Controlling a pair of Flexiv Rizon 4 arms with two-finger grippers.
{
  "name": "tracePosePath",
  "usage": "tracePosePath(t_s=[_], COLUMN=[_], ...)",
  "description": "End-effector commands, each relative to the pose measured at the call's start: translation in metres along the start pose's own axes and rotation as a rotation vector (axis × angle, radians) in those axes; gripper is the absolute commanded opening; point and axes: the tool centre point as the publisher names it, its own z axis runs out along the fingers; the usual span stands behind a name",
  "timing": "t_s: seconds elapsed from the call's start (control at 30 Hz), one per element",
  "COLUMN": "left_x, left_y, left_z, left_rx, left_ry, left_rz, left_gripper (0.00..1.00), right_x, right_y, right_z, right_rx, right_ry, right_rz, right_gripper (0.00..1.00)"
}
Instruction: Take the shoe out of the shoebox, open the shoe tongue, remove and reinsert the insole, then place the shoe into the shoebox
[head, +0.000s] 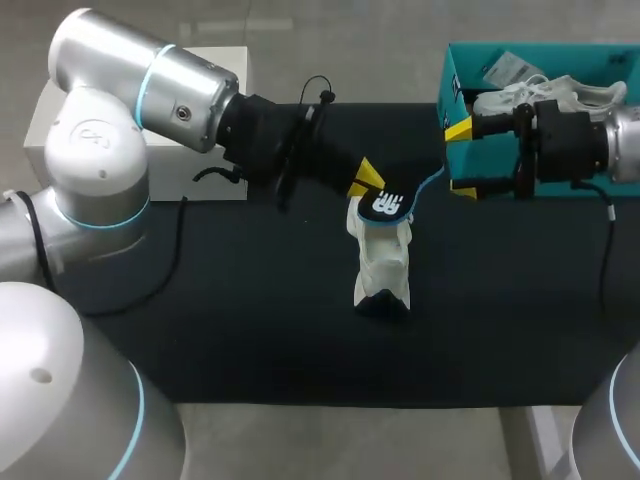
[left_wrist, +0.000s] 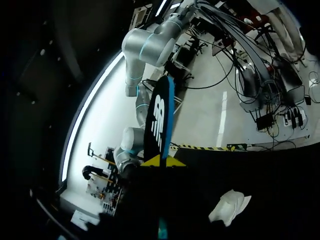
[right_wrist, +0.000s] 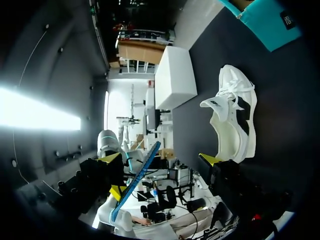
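Left gripper (head: 366, 180) with insole (head: 388, 206) over black table (head: 250, 330)

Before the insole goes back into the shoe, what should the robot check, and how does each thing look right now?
1. Insole held: ok, the left gripper is shut on it.
2. Shoe out of the shoebox: ok, it is on the table.
3. Tongue open: ok, folded out in the right wrist view.
4. Shoe steadied: not ok, no gripper holds it.
5. Right gripper free: ok, open and gripping nothing, beside the shoebox.
6. Insole lined up with the shoe's opening: cannot tell.
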Motion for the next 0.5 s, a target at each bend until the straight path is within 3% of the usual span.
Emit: tracePosePath(t_s=[0.03,0.23,0.43,0.5], left_x=[0.004,0.011,0.009,0.009], left_y=[0.013,0.039,0.052,0.057], left_z=[0.007,0.01,0.016,0.019], left_rx=[-0.053,-0.165,-0.169,-0.187], left_ry=[-0.006,0.045,0.102,0.105], left_rz=[0.117,0.246,0.366,0.382], left_gripper=[0.0,0.0,0.0,0.0], right_x=[0.005,0.018,0.02,0.019], right_y=[-0.01,-0.014,-0.015,-0.015], right_z=[-0.002,0.0,0.009,0.013], right_rx=[-0.046,-0.069,-0.071,-0.068], right_ry=[0.009,-0.002,-0.026,-0.028], right_rz=[-0.009,-0.046,-0.055,-0.054], right_gripper=[1.0,1.0,1.0,0.93])
